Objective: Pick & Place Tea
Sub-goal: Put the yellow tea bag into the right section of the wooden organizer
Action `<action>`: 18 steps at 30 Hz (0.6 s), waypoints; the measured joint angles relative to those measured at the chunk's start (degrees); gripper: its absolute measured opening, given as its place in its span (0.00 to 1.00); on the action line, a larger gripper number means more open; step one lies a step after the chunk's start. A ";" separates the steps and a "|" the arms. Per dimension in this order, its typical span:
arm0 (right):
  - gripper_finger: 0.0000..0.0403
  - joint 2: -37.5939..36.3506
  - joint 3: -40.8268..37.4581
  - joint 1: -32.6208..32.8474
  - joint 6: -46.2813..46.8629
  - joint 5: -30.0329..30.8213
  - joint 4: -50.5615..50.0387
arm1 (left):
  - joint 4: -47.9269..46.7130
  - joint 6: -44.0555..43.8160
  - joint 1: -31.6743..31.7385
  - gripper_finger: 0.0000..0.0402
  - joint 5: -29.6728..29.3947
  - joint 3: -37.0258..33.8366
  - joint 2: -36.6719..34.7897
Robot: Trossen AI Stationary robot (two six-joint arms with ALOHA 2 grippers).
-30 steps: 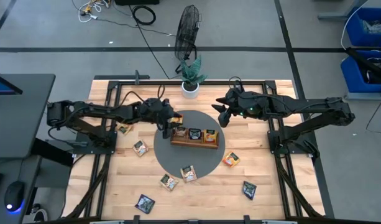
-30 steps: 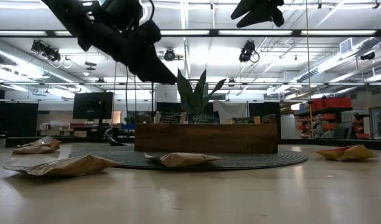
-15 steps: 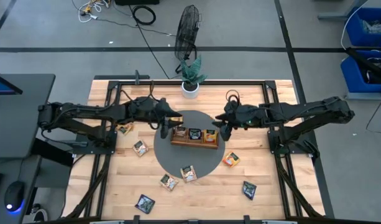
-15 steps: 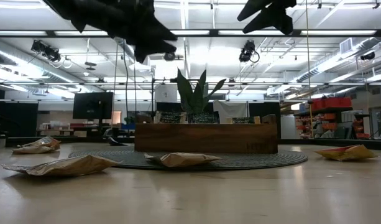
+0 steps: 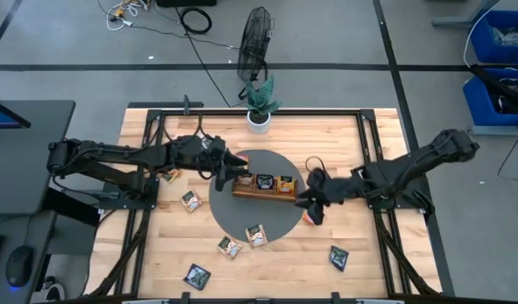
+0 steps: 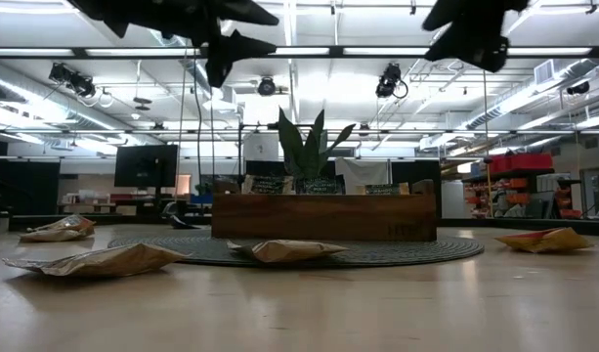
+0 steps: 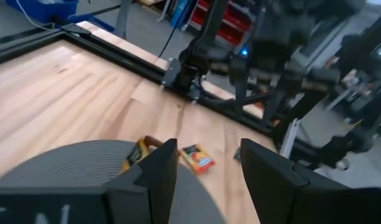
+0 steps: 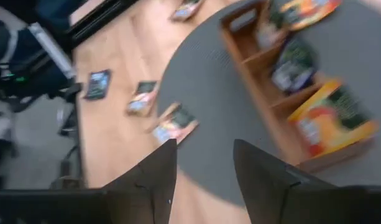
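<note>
A brown wooden tray [image 5: 264,187] sits on a round grey mat [image 5: 257,211], with tea sachets standing in its compartments [image 8: 294,63]. More tea sachets lie flat on the table and mat, among them an orange one [image 5: 310,220] and a pale one [image 5: 256,236]. My left gripper [image 5: 234,166] hangs open, high above the tray's left end [image 6: 237,29]. My right gripper [image 5: 313,204] is open in the air over the mat's right near edge, well above the orange sachet. The wrist views show nothing between either gripper's fingers [image 7: 207,149] [image 8: 204,149].
A potted plant [image 5: 259,108] stands at the table's far edge, behind the tray. Loose sachets lie left of the mat [image 5: 190,201] [image 5: 168,175] and near the front edge [image 5: 197,275] [image 5: 338,257]. Black frame rails [image 5: 373,160] run along both sides.
My right gripper has swung from beyond the tray's right end toward the table's near edge and come down, tipping further downward, to over the orange sachet. My left gripper has risen above the tray's left end and rolled about its own axis. Nothing on the table has moved.
</note>
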 joint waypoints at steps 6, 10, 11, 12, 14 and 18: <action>0.41 0.00 -4.03 4.94 7.55 1.17 3.77 | 3.50 -5.81 -0.31 0.45 0.02 -0.01 0.00; 0.41 0.00 -6.84 9.19 13.26 2.49 8.01 | 5.27 -7.53 -1.13 0.45 -0.01 -0.02 0.00; 0.41 0.00 -7.48 10.41 15.00 2.91 8.84 | 5.28 -7.56 -1.38 0.45 0.00 -0.02 0.00; 0.41 0.00 -7.88 11.72 16.66 3.29 9.72 | 5.26 -7.56 -1.63 0.45 0.02 -0.02 0.00; 0.41 -0.02 -8.25 14.16 21.05 4.43 10.23 | 5.26 -7.54 -2.32 0.45 0.05 -0.02 0.00; 0.41 -0.02 -8.60 19.93 32.54 7.83 6.41 | 5.23 -7.52 -3.57 0.45 1.00 -0.02 0.00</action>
